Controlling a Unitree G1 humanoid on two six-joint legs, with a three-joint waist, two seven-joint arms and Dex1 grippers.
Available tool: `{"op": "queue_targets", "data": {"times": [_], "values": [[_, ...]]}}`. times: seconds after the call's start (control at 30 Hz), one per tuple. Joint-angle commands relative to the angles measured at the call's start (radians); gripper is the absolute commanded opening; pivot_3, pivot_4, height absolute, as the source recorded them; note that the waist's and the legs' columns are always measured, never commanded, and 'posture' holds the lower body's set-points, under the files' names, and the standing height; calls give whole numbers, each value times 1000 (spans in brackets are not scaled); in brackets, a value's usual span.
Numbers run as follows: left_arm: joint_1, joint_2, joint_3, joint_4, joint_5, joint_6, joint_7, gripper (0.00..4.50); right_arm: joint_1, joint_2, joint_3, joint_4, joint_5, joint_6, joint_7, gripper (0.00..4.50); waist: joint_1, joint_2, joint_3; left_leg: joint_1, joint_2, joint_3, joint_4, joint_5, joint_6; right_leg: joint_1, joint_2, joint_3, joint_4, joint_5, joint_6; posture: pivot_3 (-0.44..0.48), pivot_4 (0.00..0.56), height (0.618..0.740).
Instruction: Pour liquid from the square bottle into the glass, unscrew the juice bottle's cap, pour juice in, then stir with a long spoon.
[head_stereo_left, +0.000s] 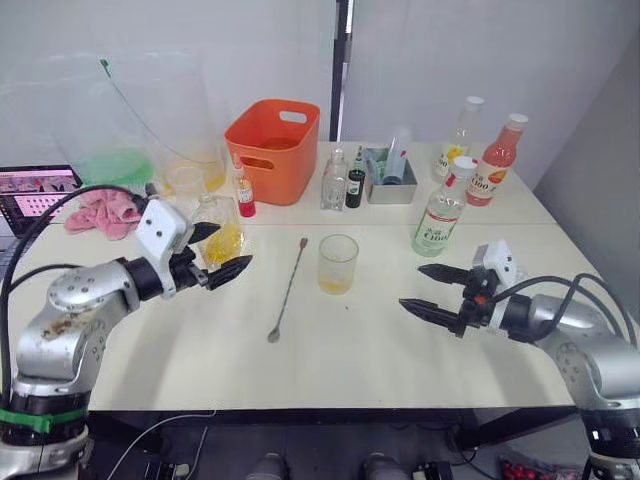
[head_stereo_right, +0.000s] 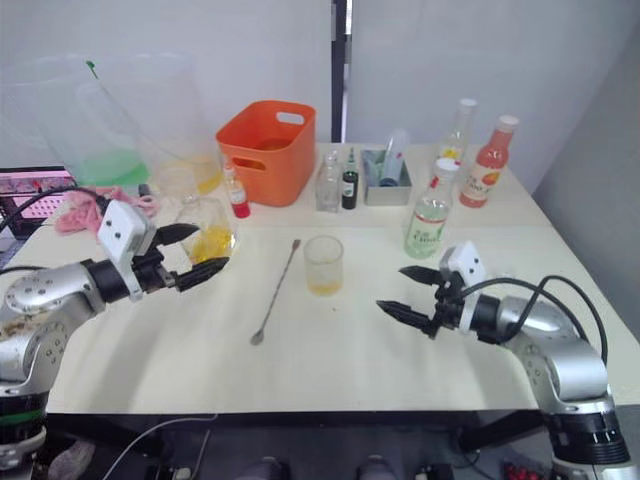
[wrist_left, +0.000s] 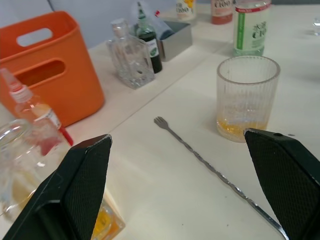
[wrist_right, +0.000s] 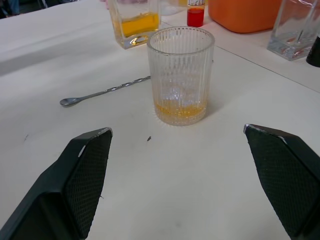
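Observation:
The square bottle (head_stereo_left: 222, 236), clear with yellow liquid in its base, stands left of centre. My left gripper (head_stereo_left: 232, 250) is open right in front of it, the bottle beside one finger and not held. The ribbed glass (head_stereo_left: 338, 263) sits mid-table with a little yellow liquid. Left of the glass, the long spoon (head_stereo_left: 288, 290) lies flat, bowl end toward me. A capped juice bottle (head_stereo_left: 440, 210) with a green label stands behind and right of the glass. My right gripper (head_stereo_left: 412, 287) is open and empty, low over the table to the right of the glass (wrist_right: 181, 75).
An orange basket (head_stereo_left: 272, 150) stands at the back. Near it are a small red bottle (head_stereo_left: 244, 192), a clear decanter (head_stereo_left: 335, 182), a dark bottle (head_stereo_left: 356, 185) and a grey tin (head_stereo_left: 390, 180). Two more juice bottles (head_stereo_left: 497, 160) stand back right. A pink cloth (head_stereo_left: 103, 212) lies far left.

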Motion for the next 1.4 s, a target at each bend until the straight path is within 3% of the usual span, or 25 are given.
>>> {"op": "queue_targets", "data": {"times": [0.03,0.23,0.43,0.67,0.97,1.17,1.4], "values": [[113,32,41,58,35,-87,-59,4477,76,-11,-86,10,4,-58,7,4500,2,0,0,4,0,0,-1,-1,1,4,0,0,0,0,0,0,150,740],[169,60,76,261,67,-206,-100,4477,244,24,-209,156,-29,-196,-16,4500,14,0,0,11,1,2,-8,-1,1,8,0,0,-4,0,0,0,150,740],[219,37,83,224,24,-246,-167,4477,303,63,-267,250,-59,-308,-61,4500,16,1,0,18,2,4,-12,-1,1,16,0,0,-12,0,0,0,150,740],[101,34,66,101,-138,-105,-222,4477,391,132,-332,196,-70,-388,-148,4500,21,2,-1,20,3,4,-14,-1,1,20,0,0,-16,0,0,0,150,740],[20,11,63,78,-208,-84,-256,4477,458,183,-360,72,-41,-389,-221,4500,5,5,-3,21,4,5,-15,-1,1,20,2,0,-16,0,0,0,150,740],[80,-20,99,48,-226,-84,-199,4477,307,154,-318,14,-27,-307,-295,4500,-5,5,-3,21,5,5,-15,-1,1,20,2,1,-16,0,0,0,150,740],[260,-115,181,-90,-296,-96,-121,4477,39,107,-236,193,-61,-303,-257,4500,-6,5,-2,21,6,5,-15,-1,1,20,4,1,-17,0,-1,0,150,740]]}}
